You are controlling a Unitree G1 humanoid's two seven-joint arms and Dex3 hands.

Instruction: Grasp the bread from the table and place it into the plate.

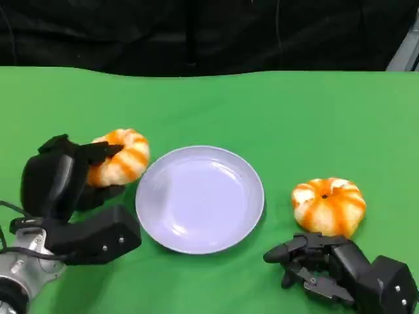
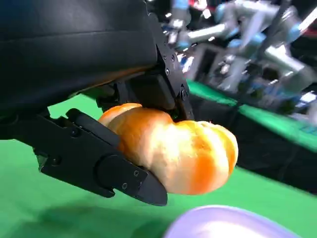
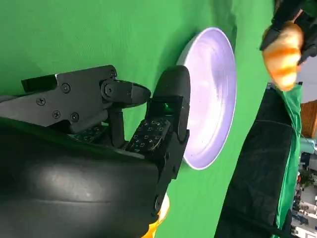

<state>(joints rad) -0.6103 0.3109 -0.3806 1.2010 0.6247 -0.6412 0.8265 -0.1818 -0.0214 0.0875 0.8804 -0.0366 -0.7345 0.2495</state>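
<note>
Gripping bread (image 1: 121,156) | left hand (image 1: 62,176) | long axis toward plate (image 1: 200,199)

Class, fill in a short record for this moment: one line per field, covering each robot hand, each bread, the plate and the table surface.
left robot hand: grips one bread, beside the plate's rim
right robot hand: holds nothing, fingers closed, near the other bread
second bread: on the table, right of the plate, untouched
plate: lavender, nothing in it
table: green cloth
</note>
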